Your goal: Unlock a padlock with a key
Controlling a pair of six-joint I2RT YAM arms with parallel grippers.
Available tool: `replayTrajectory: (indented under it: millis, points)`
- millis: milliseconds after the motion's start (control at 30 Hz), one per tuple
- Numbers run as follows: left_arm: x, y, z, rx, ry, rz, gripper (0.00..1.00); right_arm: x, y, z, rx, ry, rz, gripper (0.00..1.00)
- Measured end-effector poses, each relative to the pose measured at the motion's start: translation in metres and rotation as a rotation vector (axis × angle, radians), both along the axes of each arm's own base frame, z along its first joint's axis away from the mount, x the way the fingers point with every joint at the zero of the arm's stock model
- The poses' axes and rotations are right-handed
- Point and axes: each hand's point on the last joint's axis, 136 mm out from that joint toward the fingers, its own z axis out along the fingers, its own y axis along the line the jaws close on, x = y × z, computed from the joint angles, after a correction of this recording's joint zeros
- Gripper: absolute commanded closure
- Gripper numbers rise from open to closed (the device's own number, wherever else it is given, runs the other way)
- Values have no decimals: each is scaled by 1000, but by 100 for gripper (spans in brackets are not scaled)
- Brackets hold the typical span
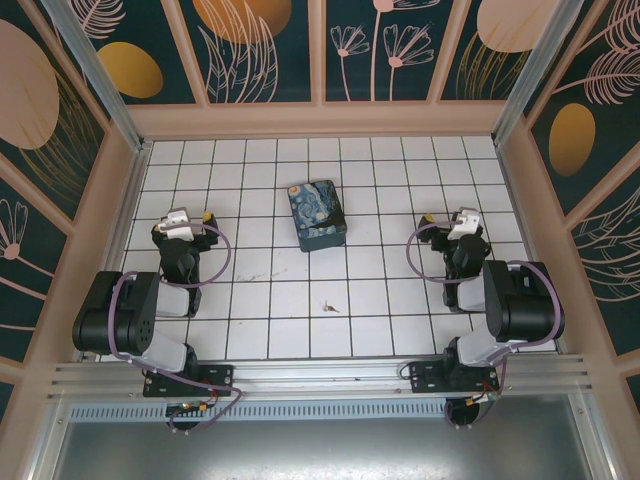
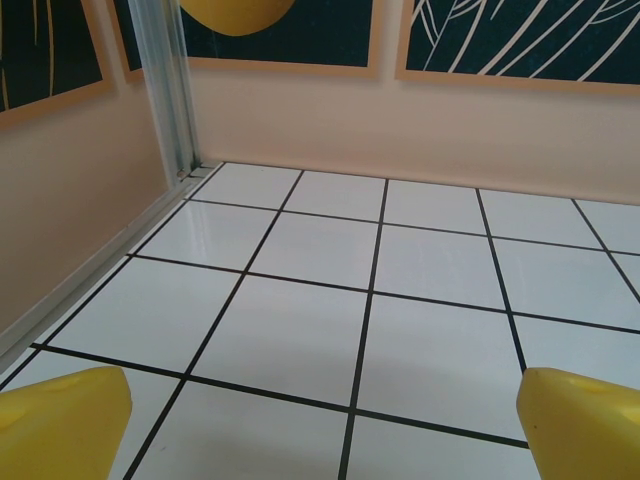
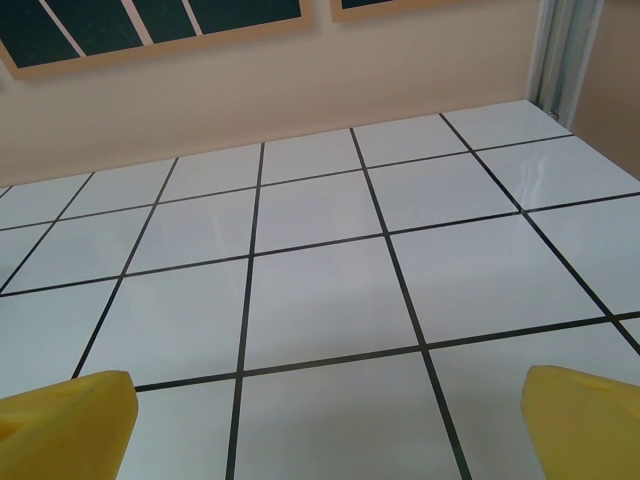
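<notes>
Lying on the white tiled floor (image 1: pixel 250 300), near its front centre, the padlock (image 1: pixel 325 305) and the key (image 1: pixel 334 309) form one tiny cluster, touching or just beside each other; finer detail is too small to tell. A dark-blue swirl-painted box (image 1: pixel 317 214) stands farther back, well apart from them. The left gripper (image 2: pixel 320 440) and the right gripper (image 3: pixel 320 435) sit at opposite sides, well clear of the cluster. Both have their yellow fingertips (image 2: pixel 62 425) spread wide over bare tiles, holding nothing.

We are seeing a white tiled table (image 1: pixel 260 335) bearing a dark-blue swirl-painted box (image 1: pixel 317 214) between the jaws, a thin reddish key (image 1: pixel 330 308) nearer the front.
</notes>
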Motion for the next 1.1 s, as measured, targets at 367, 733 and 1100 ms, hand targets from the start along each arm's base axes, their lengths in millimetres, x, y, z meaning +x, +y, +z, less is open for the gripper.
replayTrajectory:
  millis: [367,733,1100]
  points:
    - [13,-1,23,0,2,-6,1,37,-12,42,39,56,-60,1]
    - [37,2,68,-201,94,55,1,84,35,91,283,224,81,1]
    - [72,-28,82,-502,234,-15,1,75,185,10,464,574,318,2]
